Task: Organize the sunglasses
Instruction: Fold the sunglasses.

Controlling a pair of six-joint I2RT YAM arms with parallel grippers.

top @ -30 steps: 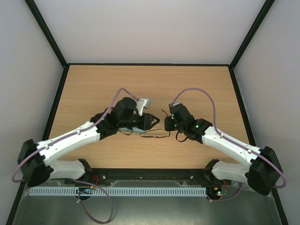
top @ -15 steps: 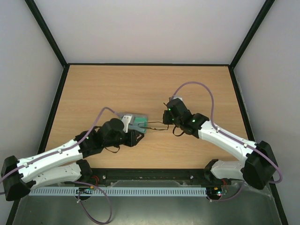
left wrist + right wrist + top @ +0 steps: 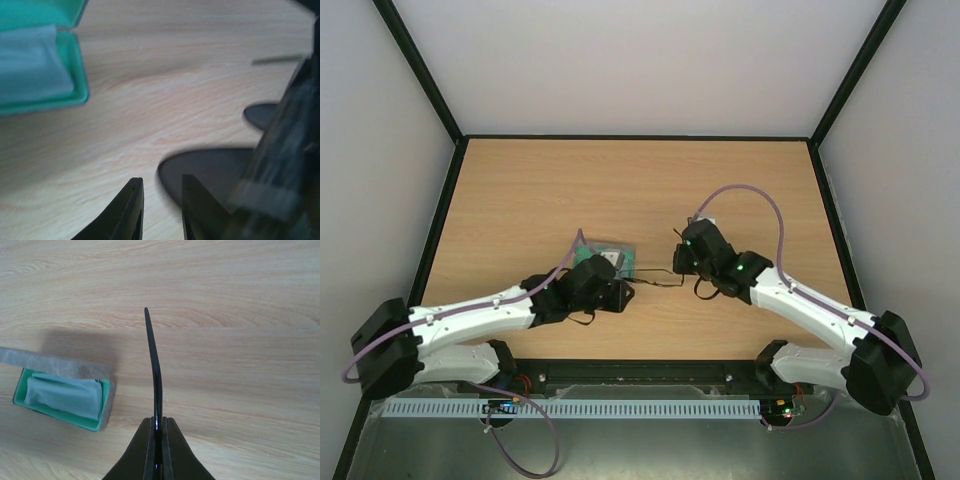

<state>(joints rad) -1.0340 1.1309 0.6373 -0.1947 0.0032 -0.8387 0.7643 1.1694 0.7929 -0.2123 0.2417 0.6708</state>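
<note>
The sunglasses [image 3: 655, 281] hang between the two grippers, just right of the open grey case [image 3: 610, 256]. My right gripper [image 3: 679, 264] is shut on one slim temple arm [image 3: 155, 365], which sticks out past the pads over the wood. My left gripper [image 3: 623, 293] is low over the table with its jaws a little apart and nothing between them [image 3: 160, 182]. A dark lens [image 3: 210, 167] lies right beside its right finger [image 3: 197, 210]. The case's green lining [image 3: 80, 82] shows at the upper left of that view.
A light blue cloth [image 3: 62, 396] lies folded inside the case [image 3: 107, 405], and it also shows in the left wrist view [image 3: 30, 65]. Black rails edge the wooden table [image 3: 740, 180]. Both arms' cables arch over the table's middle.
My left arm has drawn back off the case and now sits low beside the glasses. My right gripper has shifted slightly nearer, still holding the temple arm.
</note>
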